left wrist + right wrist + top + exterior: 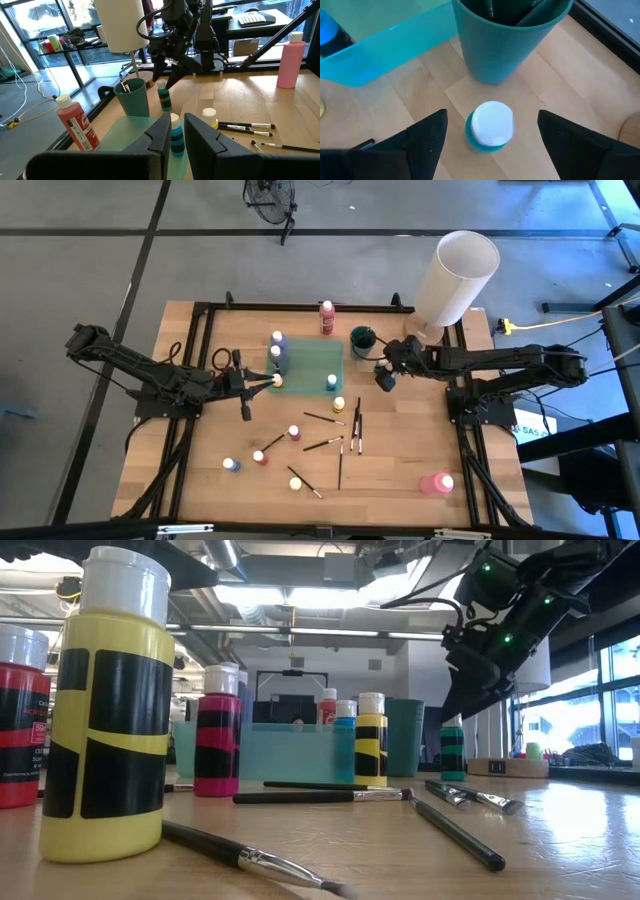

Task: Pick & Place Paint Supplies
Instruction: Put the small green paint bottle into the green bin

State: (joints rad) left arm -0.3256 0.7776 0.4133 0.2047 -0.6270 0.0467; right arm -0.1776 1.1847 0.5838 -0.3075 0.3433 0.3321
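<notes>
Small white-capped paint bottles and dark brushes (340, 442) are scattered over the near half of the wooden table. A teal tray (310, 362) holds a blue bottle (331, 383), a yellow bottle (277, 381) and two purple ones (277, 345). My right gripper (492, 114) is open and hovers over an upright green bottle (491, 125) beside the teal cup (510, 35). Its fingers stand wide on either side of the cap without touching. My left gripper (177, 125) is held high above the table, well above the bottles. Only a narrow gap shows between its fingers, with nothing in it.
A big white cylinder (455, 275) stands at the far right corner. A tall red bottle (327, 317) stands at the far edge. A pink bottle (437, 483) stands near the right near corner. The teal cup (362, 338) holds brushes. Bare wood lies along the left edge.
</notes>
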